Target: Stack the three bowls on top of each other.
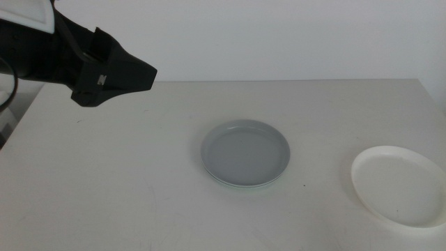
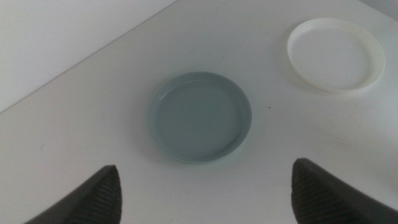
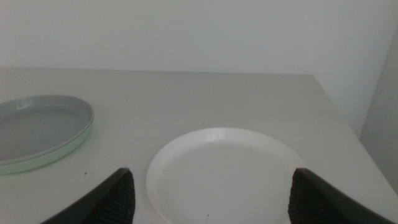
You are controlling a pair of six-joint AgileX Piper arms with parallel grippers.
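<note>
The pale grey bowl (image 1: 246,150) sits nested in the mint green bowl (image 1: 244,185) at the table's middle; only the green rim shows beneath it. The white bowl (image 1: 401,185) lies alone at the right, near the front edge. My left gripper (image 1: 118,73) hangs high over the table's far left, open and empty. In its wrist view (image 2: 205,168) the jaws stand wide apart, looking down on the grey bowl (image 2: 200,115) and white bowl (image 2: 336,53). My right gripper (image 3: 211,173) is open and empty, well above the table and short of the white bowl (image 3: 224,174), with the stacked pair (image 3: 37,124) beside it.
The table's (image 1: 125,181) right edge runs close beside the white bowl. A white wall stands behind the table's far edge. The right arm is out of the middle view.
</note>
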